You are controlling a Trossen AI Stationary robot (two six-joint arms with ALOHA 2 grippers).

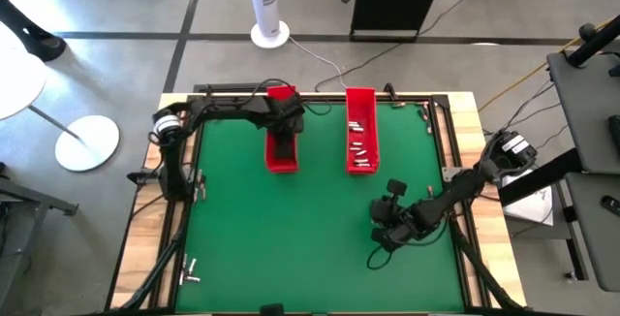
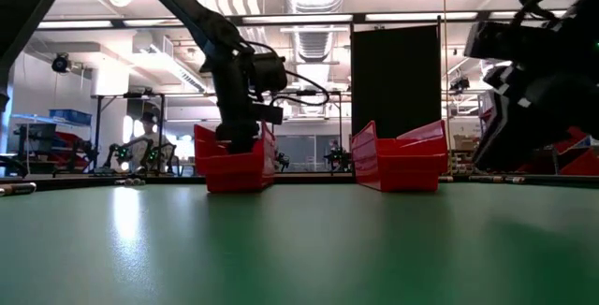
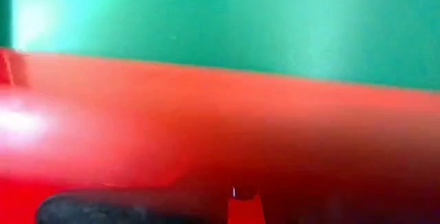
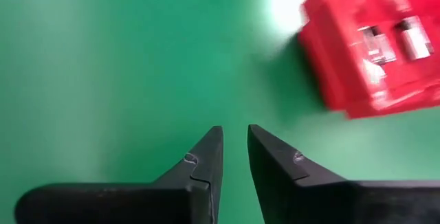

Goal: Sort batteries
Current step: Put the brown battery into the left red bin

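Two long red trays stand at the far side of the green mat. My left gripper [image 1: 282, 147] points down into the left tray [image 1: 272, 165], also visible in the low view [image 2: 234, 169]. In its wrist view the red wall [image 3: 206, 114] fills most of the picture, and a dark fingertip shows blurred at the bottom edge. The right tray [image 1: 361, 98] holds several small silvery batteries [image 1: 360, 151], which show again in the right wrist view [image 4: 395, 38]. My right gripper [image 4: 234, 131] hovers over bare mat near the table's right side [image 1: 386, 221]. Its fingers stand a narrow gap apart with nothing between them. My left gripper reaches from above, pointing down, into the near part of the left tray. The tray wall and the gripper itself hide its fingertips in the high and low views. I cannot tell whether it touches the tray or has a battery between its fingers.
A few loose batteries [image 1: 189, 271] lie at the near left corner beside the mat. Bare green mat [image 1: 291, 238] stretches between the trays and the near edge. Cables and the black frame run along the table's edges.
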